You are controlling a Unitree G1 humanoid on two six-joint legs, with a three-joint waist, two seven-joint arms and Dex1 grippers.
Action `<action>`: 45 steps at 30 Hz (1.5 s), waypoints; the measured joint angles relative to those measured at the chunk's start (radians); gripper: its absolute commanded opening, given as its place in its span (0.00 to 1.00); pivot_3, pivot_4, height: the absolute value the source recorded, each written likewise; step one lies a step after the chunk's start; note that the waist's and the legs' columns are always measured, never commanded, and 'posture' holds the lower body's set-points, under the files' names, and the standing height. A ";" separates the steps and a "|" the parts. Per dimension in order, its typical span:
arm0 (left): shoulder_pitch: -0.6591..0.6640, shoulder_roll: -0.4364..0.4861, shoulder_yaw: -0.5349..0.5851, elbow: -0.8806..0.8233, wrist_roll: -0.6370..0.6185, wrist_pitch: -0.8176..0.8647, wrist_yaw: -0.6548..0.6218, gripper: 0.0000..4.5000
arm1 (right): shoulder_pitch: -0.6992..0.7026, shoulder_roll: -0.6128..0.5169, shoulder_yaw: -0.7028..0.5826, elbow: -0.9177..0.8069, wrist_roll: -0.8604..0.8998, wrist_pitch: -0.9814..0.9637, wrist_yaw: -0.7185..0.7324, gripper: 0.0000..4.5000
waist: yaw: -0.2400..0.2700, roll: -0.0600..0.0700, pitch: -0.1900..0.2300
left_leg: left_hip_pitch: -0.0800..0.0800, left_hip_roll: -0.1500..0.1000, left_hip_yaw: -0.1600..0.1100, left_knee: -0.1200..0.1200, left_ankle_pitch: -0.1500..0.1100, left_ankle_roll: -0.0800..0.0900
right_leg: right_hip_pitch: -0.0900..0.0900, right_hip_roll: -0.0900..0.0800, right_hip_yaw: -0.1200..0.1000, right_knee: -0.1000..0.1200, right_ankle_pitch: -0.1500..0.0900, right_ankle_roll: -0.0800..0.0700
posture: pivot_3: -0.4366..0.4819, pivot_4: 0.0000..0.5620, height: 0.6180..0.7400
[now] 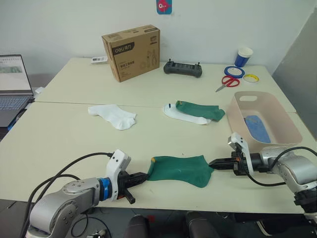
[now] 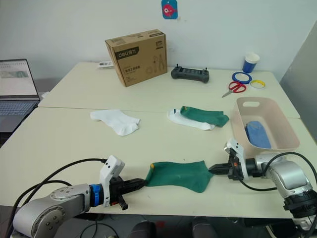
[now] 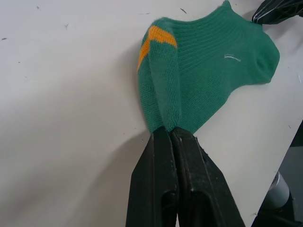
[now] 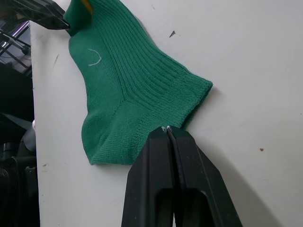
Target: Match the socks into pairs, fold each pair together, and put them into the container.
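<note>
I see the left gripper fully closed on the toe end of a green sock, beside its orange-yellow stripe. The right gripper is fully closed on the ribbed cuff edge. The sock lies stretched flat between them at the near edge of the table. Farther back, a second green sock overlaps a white sock; another white sock lies apart. A blue sock sits in the pink tub. A cardboard box stands by the wall.
</note>
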 measured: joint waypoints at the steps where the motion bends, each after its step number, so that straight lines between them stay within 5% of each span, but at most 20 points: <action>1: 0.003 0.008 0.001 0.000 -0.002 0.001 0.000 0.00 | 0.000 0.003 0.000 0.000 -0.001 -0.003 -0.003 0.01 | 0.000 0.000 0.000 | 0.000 0.000 0.000 0.000 0.000 0.000 | 0.000 0.000 0.000 0.000 0.000 0.000 | 0.48 0.27 1.00; 16: 0.026 0.041 0.053 -0.001 -0.072 0.006 0.020 0.00 | -0.014 0.043 0.001 0.012 -0.007 -0.027 -0.021 0.01 | 0.002 0.000 0.000 | 0.000 0.000 0.001 0.000 0.000 0.000 | 0.000 -0.001 0.000 -0.001 0.000 0.000 | 0.48 0.27 1.00; 24: 0.066 0.049 0.061 -0.002 -0.051 -0.070 0.002 0.50 | -0.005 0.005 -0.013 -0.003 -0.030 -0.057 -0.028 0.52 | 0.002 0.000 0.000 | 0.000 0.000 0.001 0.000 0.000 0.000 | 0.000 -0.001 0.000 -0.001 0.000 0.000 | 0.48 0.27 1.00; 30: 0.020 0.186 0.207 0.051 -0.039 -0.201 -0.139 0.50 | -0.033 -0.017 -0.099 -0.205 0.033 0.004 -0.062 0.52 | 0.002 0.000 0.001 | 0.002 0.001 -0.001 -0.001 0.000 0.000 | 0.000 0.000 -0.001 0.000 -0.004 -0.009 | 0.48 0.27 1.00; 33: -0.111 0.182 0.133 0.051 -0.026 -0.255 -0.178 0.37 | -0.049 0.107 -0.050 -0.281 0.031 -0.022 -0.120 0.39 | 0.002 -0.001 0.001 | 0.002 0.000 0.001 -0.001 0.000 0.000 | 0.001 0.000 0.000 -0.001 -0.004 -0.008 | 0.48 0.27 1.00; 38: -0.255 0.177 -0.154 0.123 0.125 -0.413 -0.306 0.00 | -0.037 0.201 0.163 -0.221 -0.164 -0.286 -0.129 0.00 | 0.006 -0.001 0.001 | -0.004 0.000 0.002 -0.001 0.000 0.000 | 0.000 -0.001 0.000 -0.008 0.001 0.000 | 0.48 0.27 1.00; 45: -0.324 0.136 -0.395 0.398 0.358 -0.617 -0.414 0.00 | 0.025 0.187 0.234 -0.071 -0.270 -0.460 -0.083 0.00 | 0.012 -0.001 0.001 | -0.004 0.000 0.001 -0.002 0.000 0.000 | -0.001 -0.001 -0.001 -0.008 0.003 -0.003 | 0.48 0.27 1.00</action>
